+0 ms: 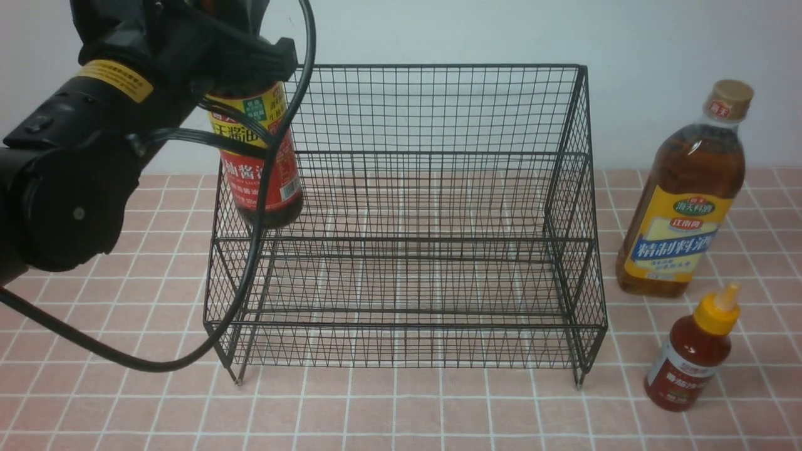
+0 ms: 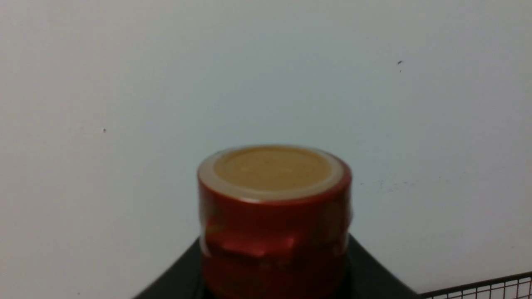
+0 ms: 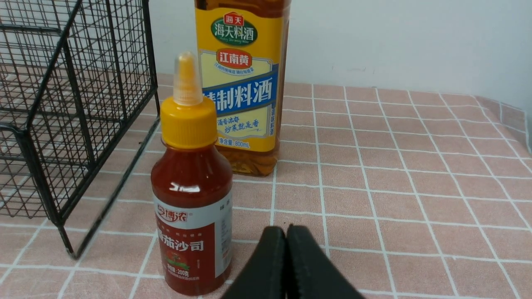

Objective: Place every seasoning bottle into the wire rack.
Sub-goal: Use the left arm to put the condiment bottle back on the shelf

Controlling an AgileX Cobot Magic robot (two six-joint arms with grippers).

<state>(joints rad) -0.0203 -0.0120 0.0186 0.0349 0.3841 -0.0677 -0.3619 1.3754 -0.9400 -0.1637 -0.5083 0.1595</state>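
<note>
My left gripper [image 1: 250, 69] is shut on the dark soy bottle [image 1: 260, 160] and holds it upright in the air over the left end of the black wire rack [image 1: 407, 250], above its upper tier. The left wrist view shows the bottle's tan cap [image 2: 272, 168] between the jaws. The tall amber bottle [image 1: 686, 200] and the small red sauce bottle [image 1: 692, 354] stand on the table to the right of the rack. My right gripper [image 3: 286, 232] is shut and empty, low over the table just beside the red sauce bottle [image 3: 191, 187], with the amber bottle [image 3: 241, 83] behind.
The table [image 1: 401, 413] has a pink tiled cloth. A pale wall stands close behind the rack. My left arm's black cable [image 1: 238, 282] hangs in a loop in front of the rack's left side. The rack's right side [image 3: 75, 104] stands close to the red sauce bottle.
</note>
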